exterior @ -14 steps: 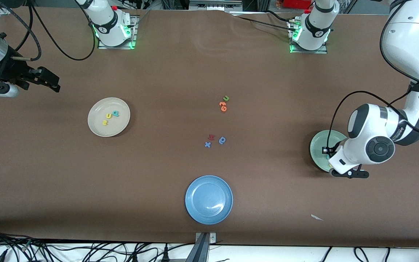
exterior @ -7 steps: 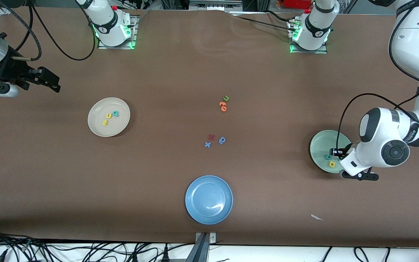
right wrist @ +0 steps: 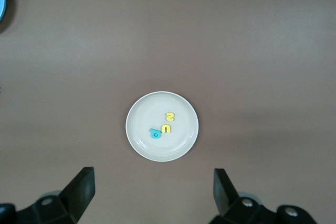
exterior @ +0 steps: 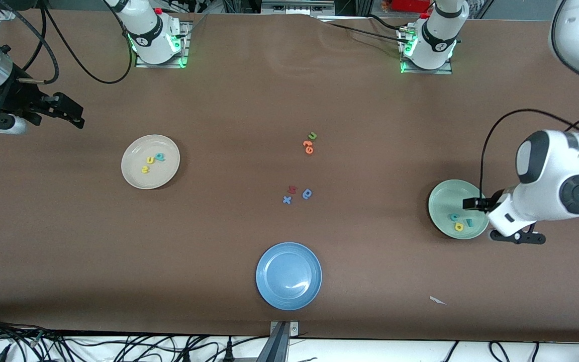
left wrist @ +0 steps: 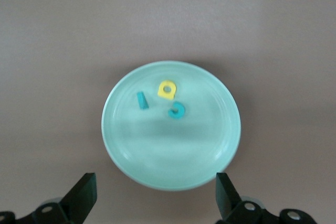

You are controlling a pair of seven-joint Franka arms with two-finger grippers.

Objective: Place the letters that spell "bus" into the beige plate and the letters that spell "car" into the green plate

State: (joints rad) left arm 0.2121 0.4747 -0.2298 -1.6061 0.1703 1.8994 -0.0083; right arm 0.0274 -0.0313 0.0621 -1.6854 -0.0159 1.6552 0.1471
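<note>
The green plate (left wrist: 220, 145) holds a teal c (left wrist: 177, 110), yellow a (left wrist: 166, 89) and what looks like a teal r (left wrist: 142, 100). The left gripper (exterior: 475, 203) hovers above it, jaws apart and empty. The beige plate (right wrist: 184, 140) holds b (right wrist: 155, 134), u (right wrist: 166, 128) and s (right wrist: 169, 116). The right gripper (exterior: 71, 114) waits beyond that plate, toward its own end of the table, jaws apart.

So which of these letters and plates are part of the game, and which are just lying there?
In the game:
- beige plate with b, u, s
- green plate with c, a, r

Just lying there:
- blue plate
- green u
- orange letters
- red letter
- blue x
- darker blue round letter
</note>
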